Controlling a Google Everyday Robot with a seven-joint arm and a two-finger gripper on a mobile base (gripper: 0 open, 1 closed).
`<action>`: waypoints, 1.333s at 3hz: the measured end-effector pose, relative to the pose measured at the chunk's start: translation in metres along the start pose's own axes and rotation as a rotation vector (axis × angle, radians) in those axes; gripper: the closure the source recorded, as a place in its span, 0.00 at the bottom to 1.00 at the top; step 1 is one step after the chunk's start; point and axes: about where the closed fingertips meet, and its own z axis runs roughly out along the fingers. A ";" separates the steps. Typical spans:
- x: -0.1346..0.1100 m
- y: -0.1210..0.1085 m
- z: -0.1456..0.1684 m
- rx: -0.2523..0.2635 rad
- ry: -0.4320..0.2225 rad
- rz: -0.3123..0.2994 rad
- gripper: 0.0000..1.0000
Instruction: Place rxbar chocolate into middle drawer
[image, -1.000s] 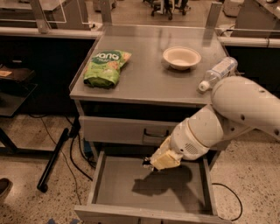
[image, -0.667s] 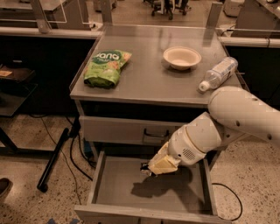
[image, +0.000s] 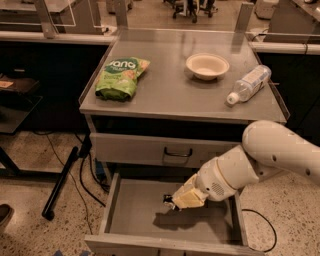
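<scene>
The middle drawer (image: 130, 215) is pulled open at the bottom of the grey cabinet, and its flat floor is bare. My gripper (image: 172, 201) reaches into it from the right and hangs a little above the floor, left of centre. A small dark piece with a white spot, the rxbar chocolate (image: 167, 199), sticks out of the gripper's tip, and the gripper is shut on it. Most of the bar is hidden by the cream-coloured hand. The gripper's shadow falls on the drawer floor right below it.
On the cabinet top (image: 170, 95) lie a green snack bag (image: 121, 77), a pale bowl (image: 207, 65) and a plastic bottle (image: 249, 84) on its side. The top drawer front with its black handle (image: 177, 152) is closed. Cables and a black pole (image: 62, 180) lie on the floor at left.
My arm has moved down, carrying the gripper and the bar lower into the open drawer. Nothing on the cabinet top has moved.
</scene>
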 end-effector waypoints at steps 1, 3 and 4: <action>0.038 -0.020 0.023 -0.017 -0.046 0.097 1.00; 0.063 -0.039 0.048 -0.048 -0.080 0.172 1.00; 0.066 -0.048 0.060 -0.041 -0.121 0.198 1.00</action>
